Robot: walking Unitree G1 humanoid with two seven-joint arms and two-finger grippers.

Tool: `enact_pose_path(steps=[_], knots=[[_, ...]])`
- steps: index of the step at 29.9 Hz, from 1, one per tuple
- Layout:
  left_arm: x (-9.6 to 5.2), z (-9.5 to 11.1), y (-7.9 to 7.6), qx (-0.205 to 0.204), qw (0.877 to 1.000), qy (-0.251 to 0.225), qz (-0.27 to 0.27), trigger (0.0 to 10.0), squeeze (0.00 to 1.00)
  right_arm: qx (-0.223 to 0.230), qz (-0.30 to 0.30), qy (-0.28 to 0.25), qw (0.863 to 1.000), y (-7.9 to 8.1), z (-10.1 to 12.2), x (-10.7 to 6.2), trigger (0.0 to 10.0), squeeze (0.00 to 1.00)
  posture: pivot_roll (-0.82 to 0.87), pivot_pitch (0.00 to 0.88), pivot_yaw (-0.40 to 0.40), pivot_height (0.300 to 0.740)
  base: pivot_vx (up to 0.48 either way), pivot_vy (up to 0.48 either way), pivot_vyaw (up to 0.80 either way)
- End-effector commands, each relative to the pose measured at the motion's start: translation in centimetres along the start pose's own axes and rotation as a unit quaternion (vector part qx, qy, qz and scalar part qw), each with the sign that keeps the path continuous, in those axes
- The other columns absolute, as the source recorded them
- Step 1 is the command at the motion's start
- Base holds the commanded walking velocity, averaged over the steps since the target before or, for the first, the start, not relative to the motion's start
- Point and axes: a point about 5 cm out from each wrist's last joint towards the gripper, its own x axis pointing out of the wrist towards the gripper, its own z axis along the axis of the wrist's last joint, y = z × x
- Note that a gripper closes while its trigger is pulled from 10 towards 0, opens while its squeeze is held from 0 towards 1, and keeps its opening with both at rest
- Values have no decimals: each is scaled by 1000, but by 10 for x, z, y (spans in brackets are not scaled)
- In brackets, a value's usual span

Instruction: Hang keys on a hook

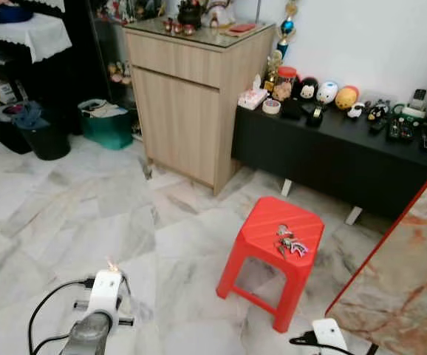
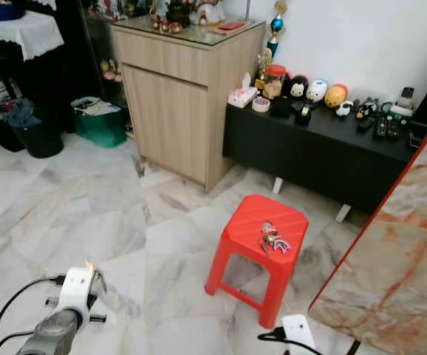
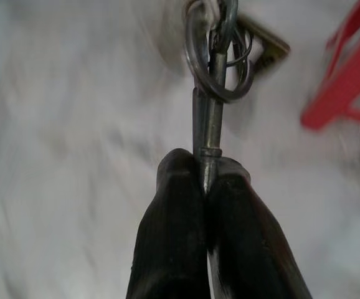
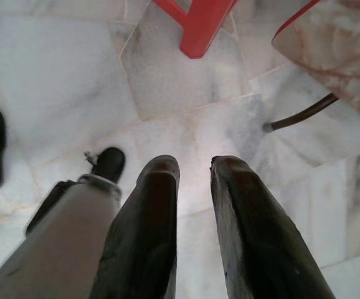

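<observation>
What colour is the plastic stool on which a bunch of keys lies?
The square plastic stool is bright red, clearest in the left eye view; the bunch of keys lies on it.

keys [image 1: 292, 242] on stool [image 1: 265, 229] | cabinet [image 1: 191, 111] behind, left | bench [image 1: 332, 151] right of cabinet

The 2 head views look forward and down at a red stool [image 1: 278, 244] on marble floor [image 1: 66, 222]. Both wrist views point floorward, close, each catching the stool.
</observation>
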Motion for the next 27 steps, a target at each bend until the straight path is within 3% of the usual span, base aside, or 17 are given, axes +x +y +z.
enact_pose_path(steps=[1, 2, 4, 5, 6, 11, 14, 27], knots=[[2, 35, -2, -20, 996, -90, -10, 10000, 0, 17, -6, -10, 1000, -5, 5, 0, 10000, 0, 119, 0, -77, 740, 0, 0, 0], [1, 40, -3, -35, 994, -98, -9, 10000, 0, 18, -6, -10, 1000, -5, 5, 0, 10000, 0, 119, 0, -77, 740, 0, 0, 0], [-1, 60, -18, -13, 989, -138, -45, 10000, 0, 40, -7, -13, 999, -5, 0, -1, 10000, 0, 120, 0, -75, 740, 0, 0, 0], [-1, 60, -18, -13, 989, -138, -45, 10000, 0, 40, -7, -13, 999, -5, 0, -1, 10000, 0, 120, 0, -75, 740, 0, 0, 0], [-5, 70, -29, -30, 983, -162, -80, 10000, 0, 57, -11, -14, 998, -6, -1, -1, 10000, 0, 113, 0, -70, 740, 0, 0, 0], [-18, 84, -51, -61, 971, -194, -127, 10000, 0, 83, -19, -18, 996, -8, 0, -1, 10000, 0, 108, 0, -66, 740, 0, 0, 0], [-28, 88, -63, -46, 963, -215, -157, 10000, 0, 102, -19, -17, 994, -9, -1, -1, 10000, 0, 110, 0, -63, 740, 0, 0, 0], [-39, 101, -77, -24, 952, -232, -197, 10000, 0, 106, -18, -10, 994, -5, -4, -1, 10000, 0, 102, 0, -51, 740, 0, 0, -669]])
